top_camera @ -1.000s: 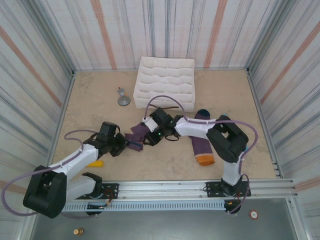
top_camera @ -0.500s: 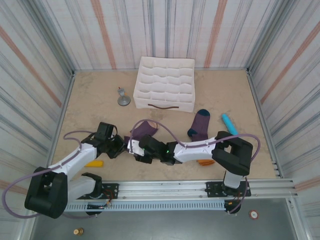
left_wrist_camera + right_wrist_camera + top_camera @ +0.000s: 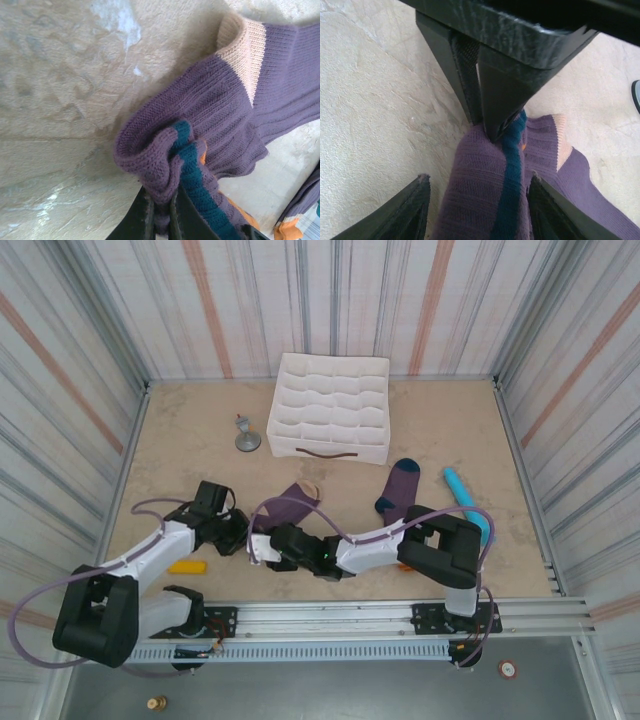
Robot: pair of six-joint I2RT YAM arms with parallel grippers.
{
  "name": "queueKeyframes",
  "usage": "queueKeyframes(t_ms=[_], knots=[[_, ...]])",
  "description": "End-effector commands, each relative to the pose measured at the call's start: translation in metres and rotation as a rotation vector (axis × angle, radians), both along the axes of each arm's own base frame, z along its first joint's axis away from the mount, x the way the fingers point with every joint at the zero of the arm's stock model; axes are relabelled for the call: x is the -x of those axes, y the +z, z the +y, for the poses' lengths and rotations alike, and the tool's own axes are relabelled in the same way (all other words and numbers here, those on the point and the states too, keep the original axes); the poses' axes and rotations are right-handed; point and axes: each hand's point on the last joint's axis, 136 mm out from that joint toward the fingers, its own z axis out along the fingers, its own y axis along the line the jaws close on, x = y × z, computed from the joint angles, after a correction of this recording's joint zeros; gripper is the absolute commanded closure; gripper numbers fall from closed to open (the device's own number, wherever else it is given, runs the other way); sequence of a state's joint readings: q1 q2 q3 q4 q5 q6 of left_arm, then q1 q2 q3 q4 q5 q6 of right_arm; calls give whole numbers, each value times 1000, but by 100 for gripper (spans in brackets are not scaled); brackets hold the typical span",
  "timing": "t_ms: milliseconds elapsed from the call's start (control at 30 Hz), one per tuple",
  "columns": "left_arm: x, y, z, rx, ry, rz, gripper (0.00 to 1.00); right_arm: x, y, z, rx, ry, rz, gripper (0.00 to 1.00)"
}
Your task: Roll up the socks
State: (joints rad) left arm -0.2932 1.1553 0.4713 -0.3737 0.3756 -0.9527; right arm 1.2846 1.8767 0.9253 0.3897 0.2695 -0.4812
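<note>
Your L fingers (image 3: 141, 220) pinched shut on a fold of the purple sock (image 3: 220, 115), worktop (image 3: 180, 440) centre-front; your R fingers (image 3: 407, 212) part-open astride same sock. 2nd sock (image 3: 400, 490) lies apart, to right.

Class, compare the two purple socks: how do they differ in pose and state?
The held sock is bunched, one end pinched in the shut left gripper; the loose sock lies stretched out, ungripped. The held sock sits between the fingers of the open right gripper; the loose sock passes under that arm, farther right. Both are purple and rest on the table.
</note>
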Motion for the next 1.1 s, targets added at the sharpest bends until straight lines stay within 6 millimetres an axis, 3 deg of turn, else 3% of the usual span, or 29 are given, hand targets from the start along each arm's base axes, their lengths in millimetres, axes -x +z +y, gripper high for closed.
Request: queueKeyframes(t_ms=[0, 233, 500, 700, 767, 1000, 1067], knots=[[1, 3, -3, 14, -32, 16, 100, -3, -14, -8, 28, -12, -12, 47], [-1, 2, -4, 17, -45, 26, 100, -9, -37, -19, 66, -50, 17, 50], [-1, 2, -6, 31, -56, 30, 100, -20, -50, -28, 72, -102, 42, 55], [0, 0, -8, 47, -61, 26, 100, -29, -60, -36, 59, -125, 158, 80], [1, 0, -8, 52, -58, 20, 92, -30, -62, -37, 59, -127, 200, 86], [1, 9, -8, 69, -45, -29, 47, -32, -72, -42, 71, -143, 338, 95], [-1, 14, -8, 79, -35, -59, 42, -31, -75, -43, 83, -144, 409, 96]])
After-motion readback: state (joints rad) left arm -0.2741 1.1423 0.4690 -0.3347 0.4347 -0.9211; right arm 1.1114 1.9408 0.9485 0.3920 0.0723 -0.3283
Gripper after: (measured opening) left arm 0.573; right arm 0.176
